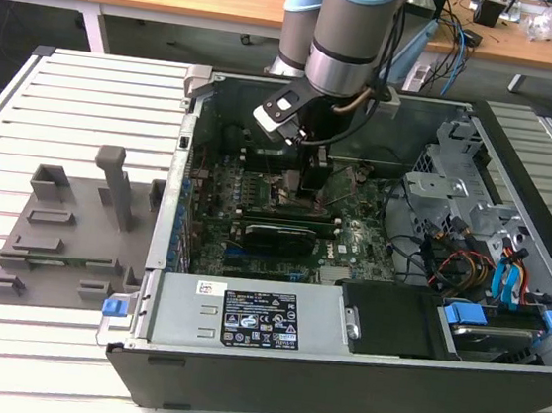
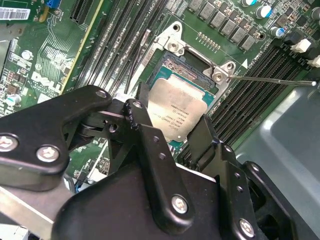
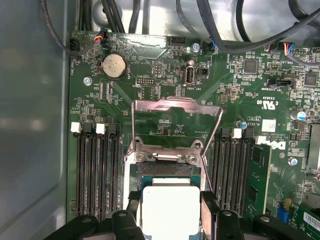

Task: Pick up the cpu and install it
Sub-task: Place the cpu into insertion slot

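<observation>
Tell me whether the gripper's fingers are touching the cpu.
Touching. In the first wrist view both fingers sit flush against opposite edges of the cpu, no gap showing.

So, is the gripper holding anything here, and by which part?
The cpu, pinched by two opposite edges between the fingers, above the open socket.

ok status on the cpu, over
gripper shut on the cpu. cpu at the open socket, seating unclear. load plate raised, out of the way.
</observation>
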Tool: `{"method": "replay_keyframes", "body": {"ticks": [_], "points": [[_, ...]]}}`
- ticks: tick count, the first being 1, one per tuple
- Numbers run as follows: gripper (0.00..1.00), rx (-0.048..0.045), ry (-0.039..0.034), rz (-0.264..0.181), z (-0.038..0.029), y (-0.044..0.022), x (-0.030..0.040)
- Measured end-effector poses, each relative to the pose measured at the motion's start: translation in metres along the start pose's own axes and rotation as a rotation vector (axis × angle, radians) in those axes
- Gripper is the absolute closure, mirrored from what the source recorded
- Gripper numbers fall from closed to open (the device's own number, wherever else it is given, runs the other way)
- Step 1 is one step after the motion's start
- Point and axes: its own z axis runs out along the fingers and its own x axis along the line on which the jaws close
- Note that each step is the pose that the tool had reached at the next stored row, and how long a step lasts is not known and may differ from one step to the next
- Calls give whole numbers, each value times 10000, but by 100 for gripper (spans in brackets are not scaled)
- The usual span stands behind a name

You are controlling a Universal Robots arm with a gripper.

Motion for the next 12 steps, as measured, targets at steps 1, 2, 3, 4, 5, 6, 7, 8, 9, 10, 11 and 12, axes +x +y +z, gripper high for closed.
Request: {"method": "replay_keyframes", "body": {"ticks": [1,2,3,4,5,6,7,8,9,10,11,12], "points": [[45,-1,0,0,4,0,0],[45,0,-2,0,10,1,2],[45,0,-2,0,18,1,3],[45,0,-2,0,29,2,5],[45,0,-2,0,35,2,5],[45,0,-2,0,40,2,6],[45,0,-2,0,44,3,6],[45,0,-2,4,52,3,8],[45,1,-1,42,58,3,10],[45,3,3,111,66,4,13],[45,9,-9,245,77,5,13],[45,10,-12,279,93,5,14]]}}
